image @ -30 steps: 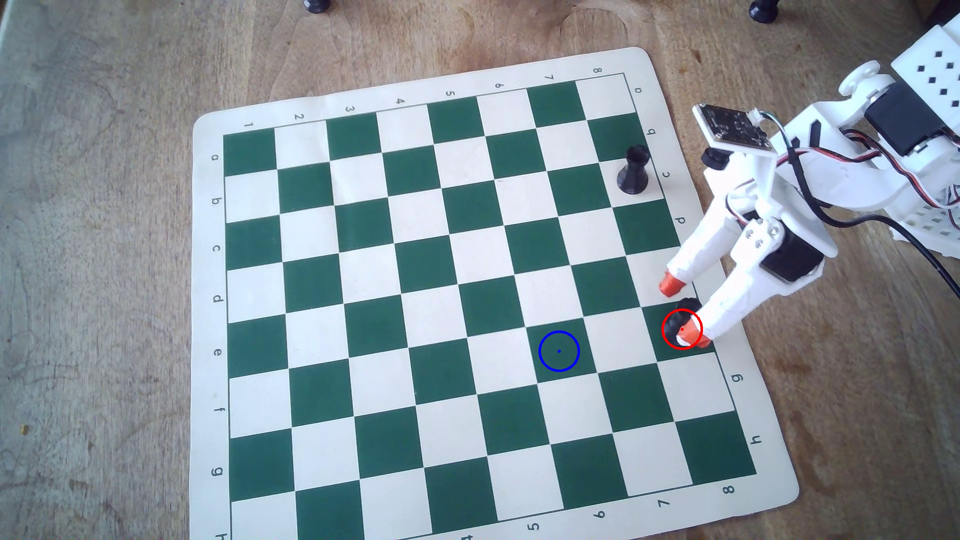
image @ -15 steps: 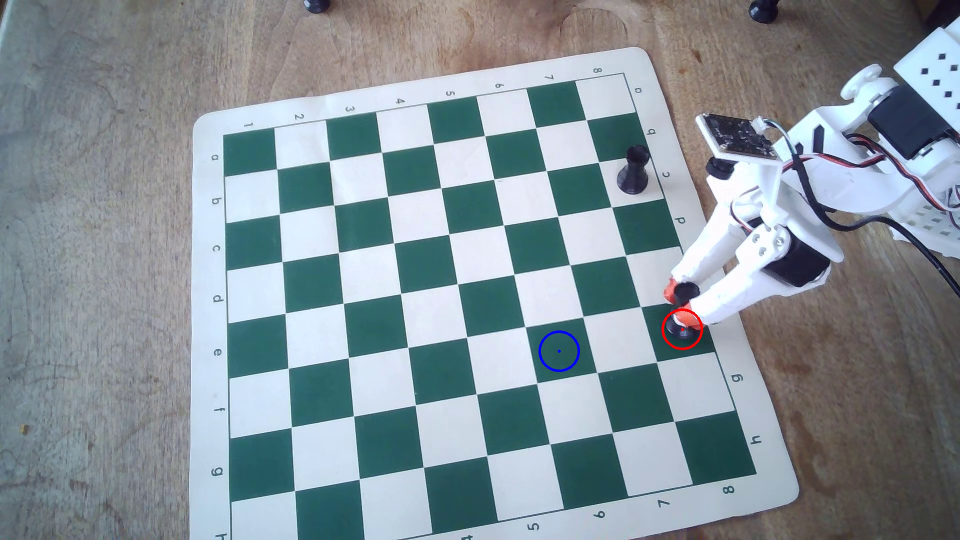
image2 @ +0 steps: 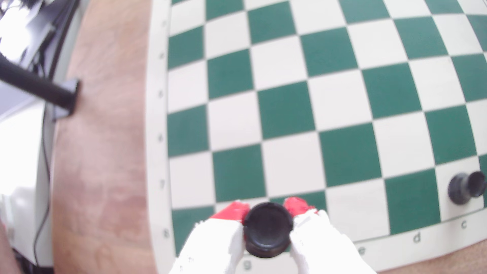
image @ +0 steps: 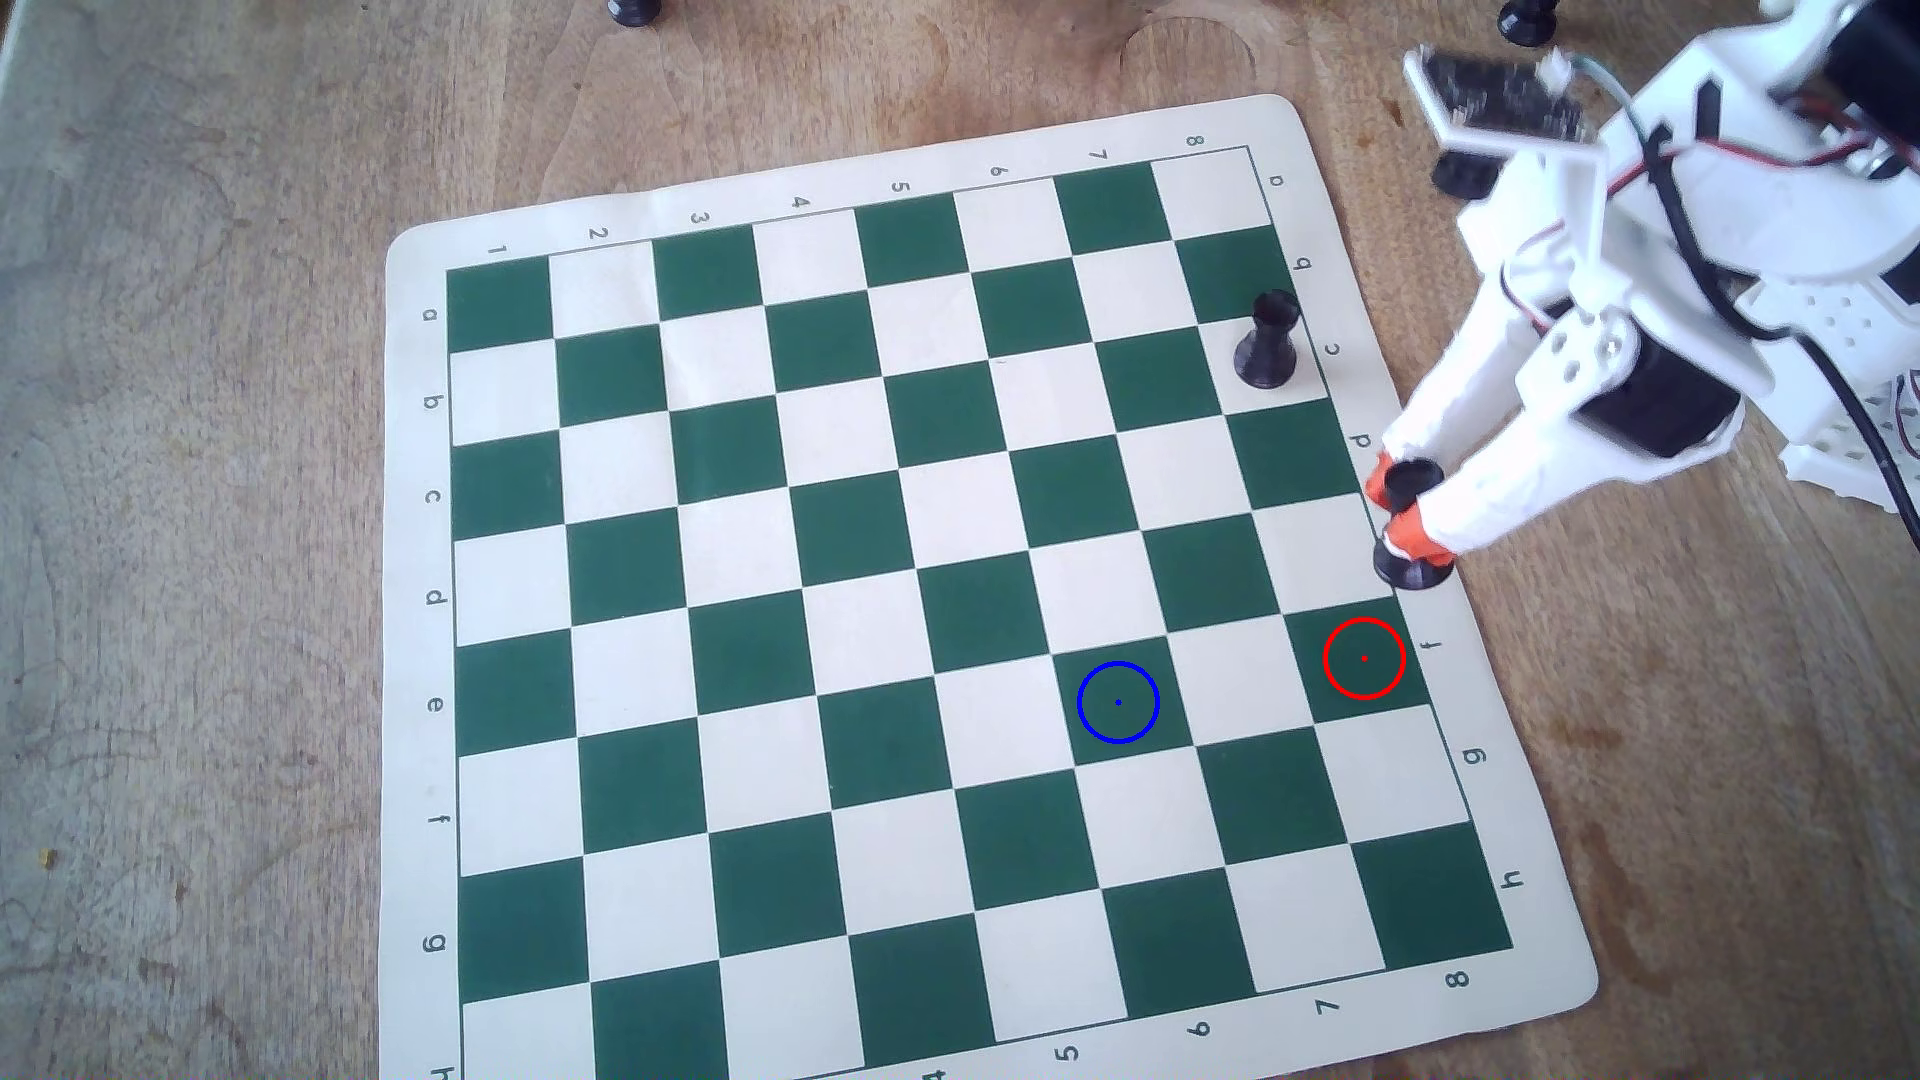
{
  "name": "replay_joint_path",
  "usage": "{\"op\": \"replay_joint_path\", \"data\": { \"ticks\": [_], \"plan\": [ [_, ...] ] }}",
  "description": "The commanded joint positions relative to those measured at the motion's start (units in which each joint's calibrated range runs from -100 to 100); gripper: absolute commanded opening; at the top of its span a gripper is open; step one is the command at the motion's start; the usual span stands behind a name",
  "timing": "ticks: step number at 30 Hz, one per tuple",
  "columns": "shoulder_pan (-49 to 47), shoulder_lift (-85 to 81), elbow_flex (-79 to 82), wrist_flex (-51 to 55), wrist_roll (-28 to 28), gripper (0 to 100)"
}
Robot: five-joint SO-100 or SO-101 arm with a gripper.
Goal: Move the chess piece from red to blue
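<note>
The chess piece (image: 1411, 561), black with a smooth round top, stands upright between my orange-tipped fingers at the board's right edge, above the red circle in the overhead view. My gripper (image: 1397, 507) is shut on its upper part. In the wrist view my gripper (image2: 264, 209) shows the piece (image2: 267, 233) from above, clamped between both red fingertips (image2: 234, 210). I cannot tell whether its base touches the mat. The red circle (image: 1364, 657) lies on a green square with nothing on it. The blue circle (image: 1118, 703) lies two squares to its left, also with nothing on it.
A second black piece with a smooth head (image: 1270, 343) stands near the board's upper right; it also shows in the wrist view (image2: 466, 187). The chess mat (image: 416, 582) lies on a wooden table. Two more black pieces (image: 634, 10) (image: 1527, 21) stand at the top edge.
</note>
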Motion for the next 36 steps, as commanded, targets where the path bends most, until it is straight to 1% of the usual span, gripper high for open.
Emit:
{"op": "replay_joint_path", "data": {
  "ticks": [1,10,16,20,24,36],
  "plan": [
    [2.1,8.5,-14.7,-0.1,-0.2,0],
    [2.6,28.7,-26.9,-11.2,-0.2,0],
    [2.8,40.7,-27.3,-19.8,-0.3,0],
    [2.8,47.0,-27.6,-23.2,0.1,0],
    [2.8,50.1,-27.2,-25.6,0.1,0],
    [3.4,51.2,-27.1,-27.2,0.1,0]
  ]
}}
